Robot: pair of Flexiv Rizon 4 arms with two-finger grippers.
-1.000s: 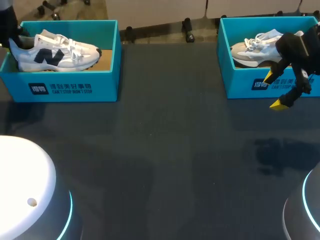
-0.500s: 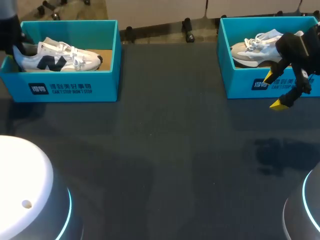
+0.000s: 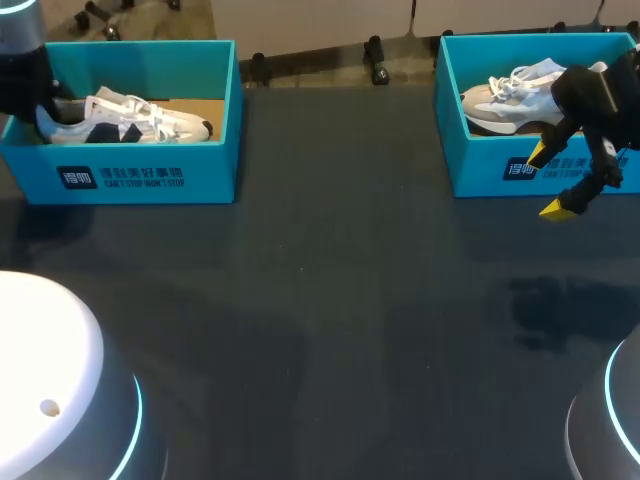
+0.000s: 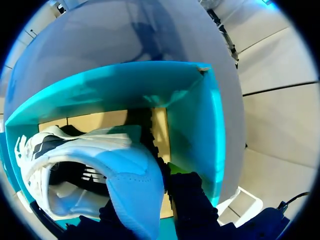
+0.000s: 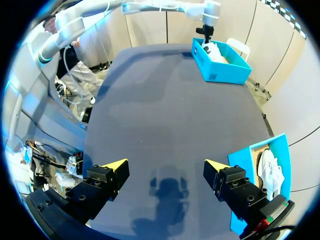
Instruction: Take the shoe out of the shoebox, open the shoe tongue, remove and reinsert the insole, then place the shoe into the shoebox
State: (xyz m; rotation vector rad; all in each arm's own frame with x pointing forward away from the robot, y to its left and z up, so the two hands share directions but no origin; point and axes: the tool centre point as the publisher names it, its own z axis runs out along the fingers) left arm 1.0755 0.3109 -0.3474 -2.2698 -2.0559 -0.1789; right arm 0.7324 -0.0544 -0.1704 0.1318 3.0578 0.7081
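Since the left arm (image 3: 20, 75) is cut off by the head view's edge at 10 o'clock, only a dark stub of it shows, standing over the heel end of the left shoebox (image 3: 150, 178). Left gripper (image 4: 150, 200): its yellow tips are almost wholly hidden, with one greenish sliver beside the heel in its wrist view. Dark fingers press the heel of the white shoe (image 3: 130, 118) from both sides, so it reads as clamped on the heel. White shoe, navy patches, lies low inside the left shoebox, toe pointing to 3 o'clock, sole mostly hidden behind the front wall. Its mouth gapes toward the wrist camera; the inside is too dark to make out an insole. Brown box floor shows past the toe. Right arm enters at 2 o'clock, wrist bent down in front of the right shoebox (image 3: 480, 172). Right gripper (image 5: 165, 165) hangs above the dark table (image 3: 330, 300) with its tips wide apart and nothing between them. Grey shoe (image 3: 505, 95) rests in the right shoebox, its heel end covered by the arm. Boxes sit well apart, at the table's 10 and 2 o'clock
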